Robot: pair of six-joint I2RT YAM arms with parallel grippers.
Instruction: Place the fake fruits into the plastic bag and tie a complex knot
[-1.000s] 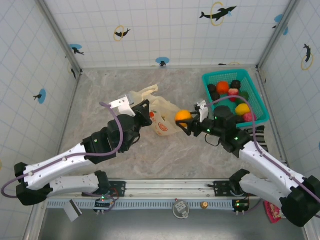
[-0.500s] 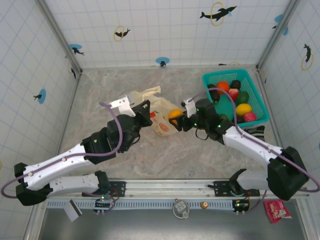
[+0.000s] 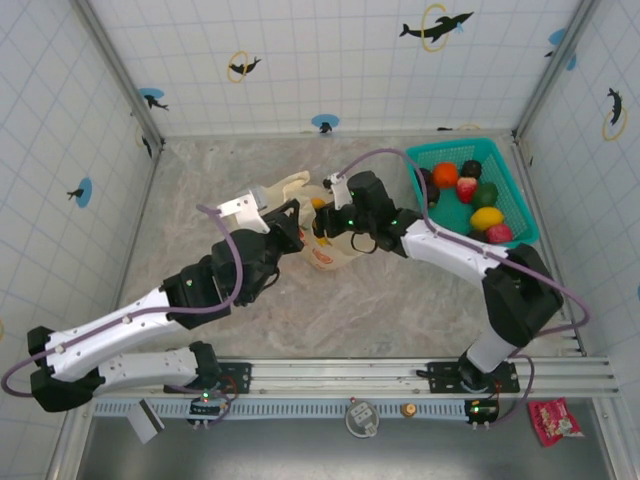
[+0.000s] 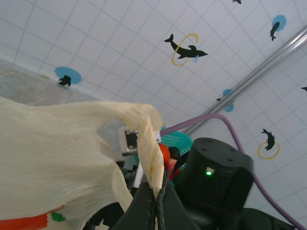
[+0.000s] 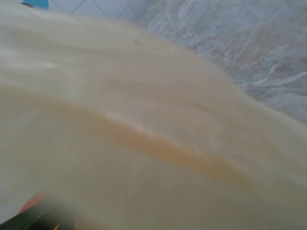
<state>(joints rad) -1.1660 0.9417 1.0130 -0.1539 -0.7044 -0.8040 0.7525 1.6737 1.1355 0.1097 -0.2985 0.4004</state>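
The plastic bag lay crumpled near the middle of the marbled table, a little toward the far side, with one loop handle sticking out to the far left. The left gripper had its jaws pressed together on a fold of the bag's rim. It pinched the thin cream film and held it up in a peak, so that the mouth stood off the table. In the left wrist view, red and green print showed low on the film. The right gripper reached in from the right, its arm laid across the table, and hung at the bag's raised mouth just beside the left claw. Its jaws were set wide around an orange fruit, which sat at its fingertips right behind the pinched rim. The right wrist camera looked onto the bag from so close that the film was a cream blur, with a strip of table at the upper right. The other fake fruits lay in a teal basket in the far right corner, well apart from the bag: an orange one, a yellow one, a green one, a pink-red one and a few dark ones.
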